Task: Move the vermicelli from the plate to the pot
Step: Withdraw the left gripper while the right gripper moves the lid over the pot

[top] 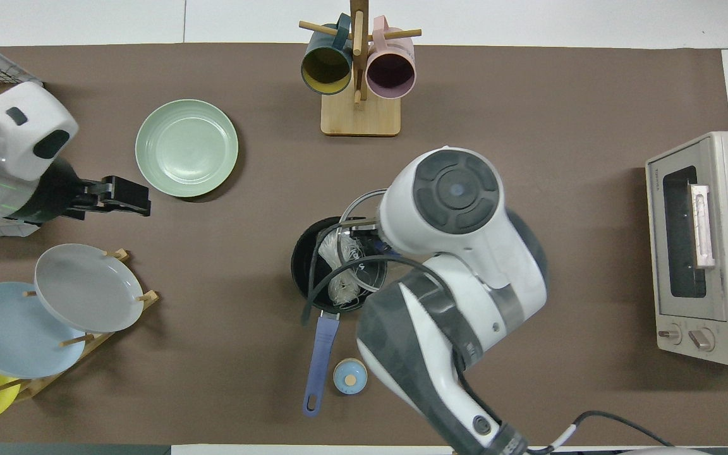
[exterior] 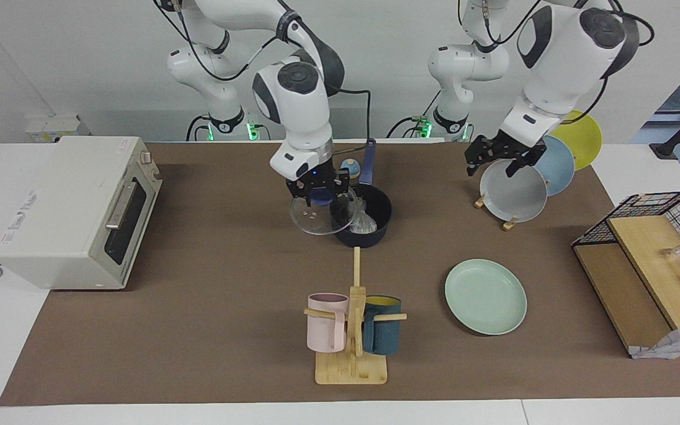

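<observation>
The vermicelli (exterior: 362, 221) lies as a whitish clump inside the dark pot (exterior: 375, 203), whose blue handle (top: 321, 354) points toward the robots. The mint-green plate (exterior: 486, 296) sits bare, farther from the robots toward the left arm's end. My right gripper (exterior: 318, 192) is shut on the blue knob of a glass lid (exterior: 311, 218) and holds it tilted, overlapping the pot's rim on the right arm's side. In the overhead view the right arm hides that gripper. My left gripper (exterior: 492, 164) hangs open and empty, high over the plate rack.
A rack (exterior: 512, 190) holds grey, light-blue and yellow plates. A mug stand (exterior: 352, 330) with pink and teal mugs stands farther out from the pot. A toaster oven (exterior: 74, 206) is at the right arm's end, a wire basket (exterior: 659, 218) at the left arm's. A small blue-lidded jar (top: 349, 376) sits by the handle.
</observation>
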